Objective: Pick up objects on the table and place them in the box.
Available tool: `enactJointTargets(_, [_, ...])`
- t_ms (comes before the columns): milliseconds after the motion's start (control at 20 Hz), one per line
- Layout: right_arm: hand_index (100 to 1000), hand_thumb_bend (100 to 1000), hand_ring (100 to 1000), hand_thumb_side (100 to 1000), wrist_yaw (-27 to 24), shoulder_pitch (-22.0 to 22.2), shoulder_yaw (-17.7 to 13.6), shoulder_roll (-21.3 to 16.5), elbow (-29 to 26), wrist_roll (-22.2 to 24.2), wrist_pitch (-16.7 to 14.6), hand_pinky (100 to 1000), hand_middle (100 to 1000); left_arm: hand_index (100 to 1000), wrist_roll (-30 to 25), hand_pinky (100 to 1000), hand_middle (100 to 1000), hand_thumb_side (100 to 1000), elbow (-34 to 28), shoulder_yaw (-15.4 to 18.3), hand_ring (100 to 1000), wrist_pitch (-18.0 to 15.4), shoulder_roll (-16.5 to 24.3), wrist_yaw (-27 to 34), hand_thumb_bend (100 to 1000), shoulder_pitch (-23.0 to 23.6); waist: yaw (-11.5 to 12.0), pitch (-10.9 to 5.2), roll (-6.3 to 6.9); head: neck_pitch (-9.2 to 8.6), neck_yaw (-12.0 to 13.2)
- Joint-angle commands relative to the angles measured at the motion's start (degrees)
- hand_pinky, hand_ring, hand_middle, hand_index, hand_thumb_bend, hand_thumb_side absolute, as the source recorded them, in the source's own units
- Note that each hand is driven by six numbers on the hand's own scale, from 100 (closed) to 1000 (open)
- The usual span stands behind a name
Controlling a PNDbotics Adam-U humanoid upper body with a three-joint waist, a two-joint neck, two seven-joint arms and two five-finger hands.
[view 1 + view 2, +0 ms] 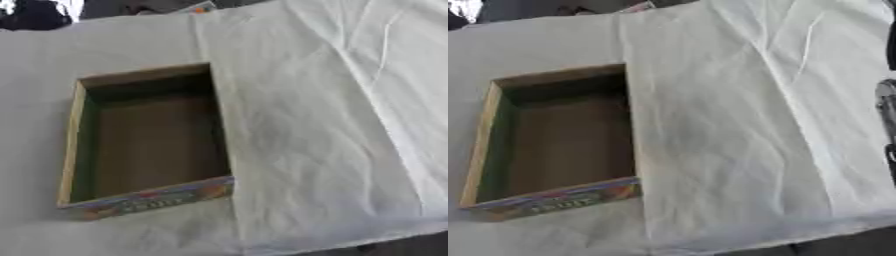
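Observation:
An open cardboard box (156,199) lies left of centre on the white cloth, with a brown floor, a green inner left wall and a colourful printed front wall. Nothing shows inside it. No loose object lies on the cloth around it. A black and silver part of my right hand or arm (887,107) shows only as a sliver at the right edge of the right eye view, well away from the box. My left hand shows partly at the top left corner of both eye views.
The white cloth (324,125) covers the table in wrinkles, with a long crease running right of the box. Its front edge (350,245) runs along the bottom right. A small orange and pale thing (203,8) lies at the far edge.

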Motion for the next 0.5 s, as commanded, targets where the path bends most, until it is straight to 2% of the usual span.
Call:
enactJointTargets(50, [896,100,817,1000,-0.48,-0.41,-0.22,-1.54,-0.81,-0.01,0.07,636,799,473,-2.34,409,450,366,-2.31,-1.84,469,-0.38,2.37,1.33,100,-0.43,0.01,-1.26,-0.22,-0.44,-0.21])
enactJointTargets(500, [897,100,817,1000,-0.49,-0.49,-0.12,-1.23,-0.81,0.24,0.32,635,799,476,-5.79,411,456,359,-2.64,-5.58,472,-0.53,1.25,3.16,100,0.17,-0.14,-1.03,0.03,-1.11,0.00])
